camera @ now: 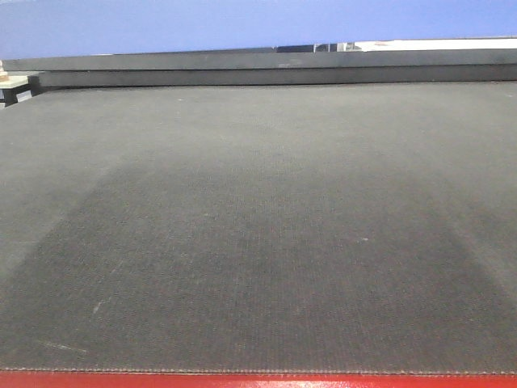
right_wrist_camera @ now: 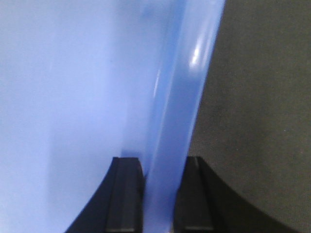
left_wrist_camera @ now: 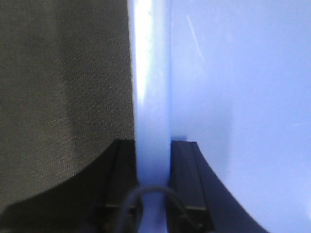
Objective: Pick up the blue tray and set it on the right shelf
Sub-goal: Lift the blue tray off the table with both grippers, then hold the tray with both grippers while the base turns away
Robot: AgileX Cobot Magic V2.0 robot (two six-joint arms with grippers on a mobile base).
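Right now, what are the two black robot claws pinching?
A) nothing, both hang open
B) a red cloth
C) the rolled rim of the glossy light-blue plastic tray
C: in the wrist views, the black fingers of the left gripper and the right gripper close on either side of the rim of the glossy light-blue plastic tray.

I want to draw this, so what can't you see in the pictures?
The right shelf: in no view.
The blue tray: front view's top edge cuts off all but a strip; wrist views too close, blurred.
The left gripper and right gripper: only fingers show, bottom edge cuts the rest.
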